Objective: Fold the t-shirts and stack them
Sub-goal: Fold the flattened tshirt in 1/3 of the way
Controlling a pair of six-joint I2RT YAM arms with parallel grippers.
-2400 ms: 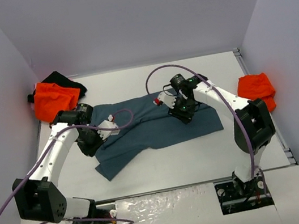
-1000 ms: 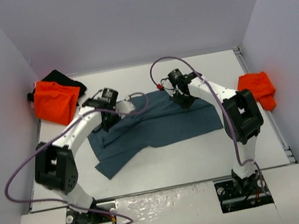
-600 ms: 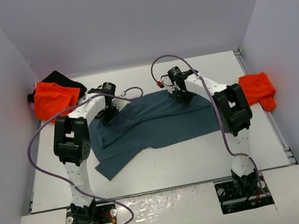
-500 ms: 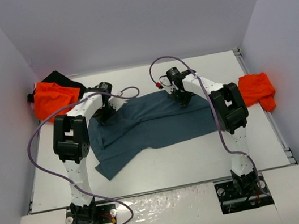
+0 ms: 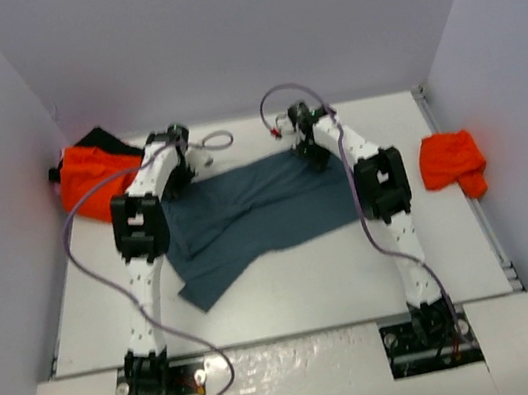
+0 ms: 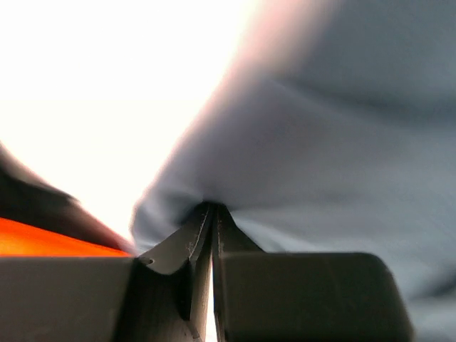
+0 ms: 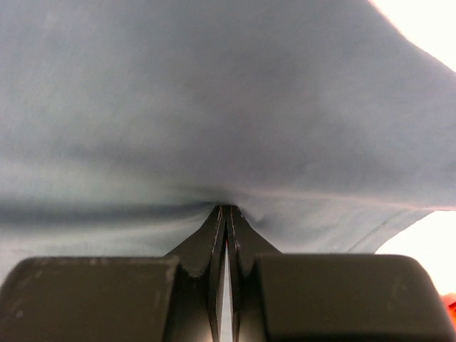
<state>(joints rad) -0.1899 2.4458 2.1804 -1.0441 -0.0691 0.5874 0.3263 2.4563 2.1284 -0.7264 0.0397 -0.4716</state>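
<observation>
A dark blue-grey t-shirt (image 5: 247, 216) lies spread on the white table, its far edge pulled toward the back. My left gripper (image 5: 177, 180) is shut on the shirt's far left corner; in the left wrist view the cloth (image 6: 320, 142) bunches at the closed tips (image 6: 211, 208). My right gripper (image 5: 313, 156) is shut on the far right corner; in the right wrist view the cloth (image 7: 214, 107) fills the frame and puckers at the closed tips (image 7: 226, 208). Both arms are stretched far out.
An orange shirt lying on a black one (image 5: 88, 176) sits at the back left corner. Another crumpled orange shirt (image 5: 453, 162) lies at the right edge. Purple cables loop over both arms. Grey walls close in the table (image 5: 290, 294) on three sides.
</observation>
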